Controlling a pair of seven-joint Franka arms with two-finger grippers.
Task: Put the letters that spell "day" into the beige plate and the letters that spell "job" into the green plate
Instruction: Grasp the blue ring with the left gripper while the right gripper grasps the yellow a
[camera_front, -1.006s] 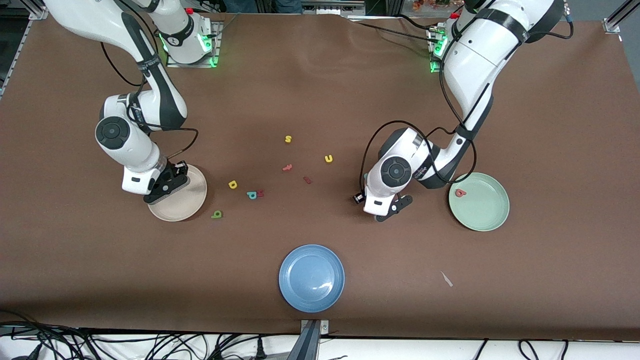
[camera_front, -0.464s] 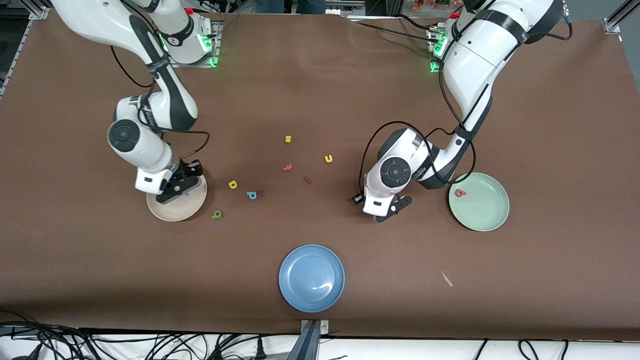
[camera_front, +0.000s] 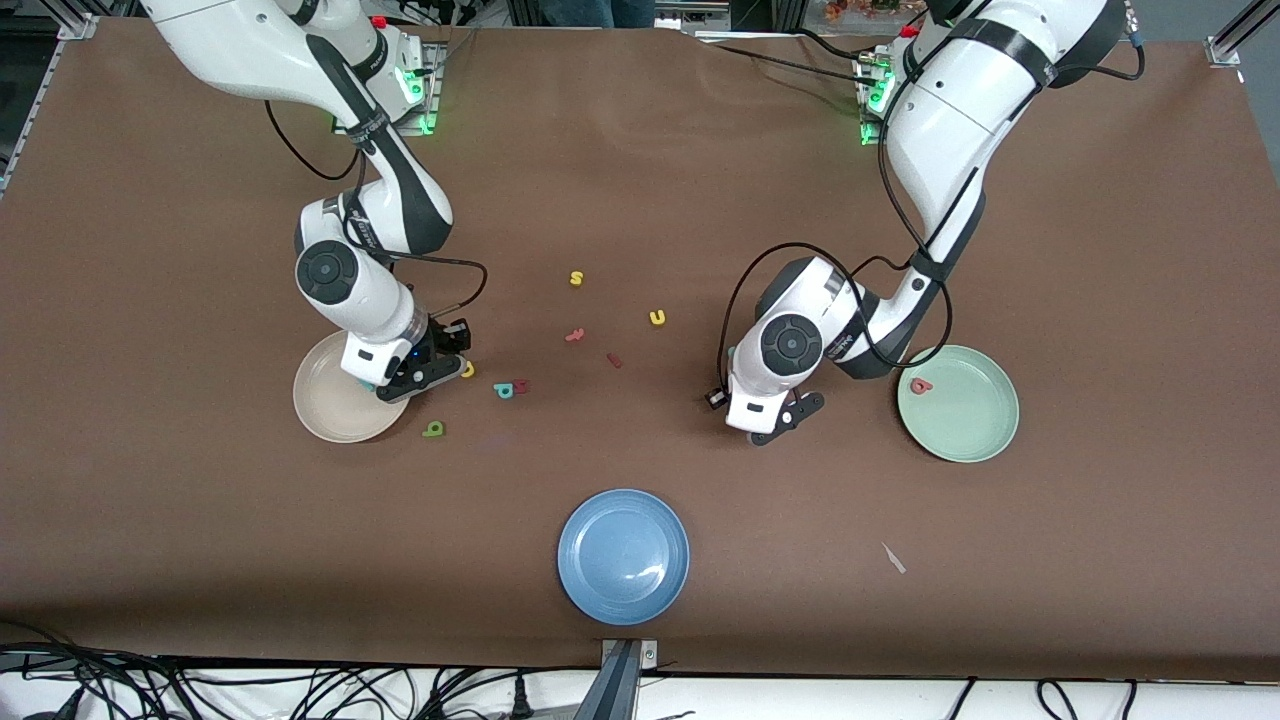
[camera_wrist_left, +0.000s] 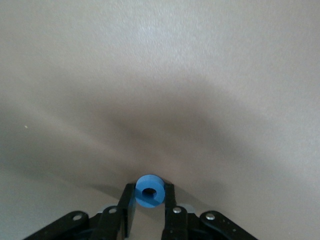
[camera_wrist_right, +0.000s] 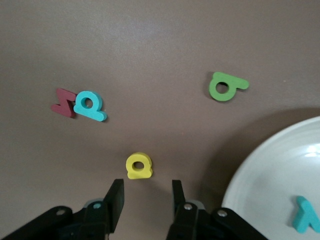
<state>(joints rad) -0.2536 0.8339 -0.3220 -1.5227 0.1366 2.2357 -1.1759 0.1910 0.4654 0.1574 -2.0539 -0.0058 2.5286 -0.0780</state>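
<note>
My left gripper (camera_wrist_left: 149, 187) is shut on the blue ring "o" (camera_wrist_left: 150, 190), low over the bare table (camera_front: 775, 425) beside the green plate (camera_front: 975, 430). A salmon "b" (camera_front: 920, 385) lies in that plate. My right gripper (camera_wrist_right: 146, 184) stands open just short of the yellow rounded letter (camera_wrist_right: 139, 165); in the front view it hangs (camera_front: 420, 378) at the beige plate's (camera_front: 330, 410) rim. A teal "y" (camera_wrist_right: 305, 215) lies in the beige plate. The green rounded letter (camera_front: 433, 429) rests on the table beside that plate.
A blue plate (camera_front: 623, 556) sits nearest the front camera. Loose on the cloth mid-table are a yellow "s" (camera_front: 576, 278), a yellow "u" (camera_front: 657, 317), a red "t" (camera_front: 574, 335), a dark red bar (camera_front: 614, 360), and a teal letter (camera_wrist_right: 90, 106) touching a dark red one (camera_wrist_right: 64, 102).
My right gripper has swung from over the beige plate toward the left arm's end, up to the yellow letter. The left arm has stayed in place.
</note>
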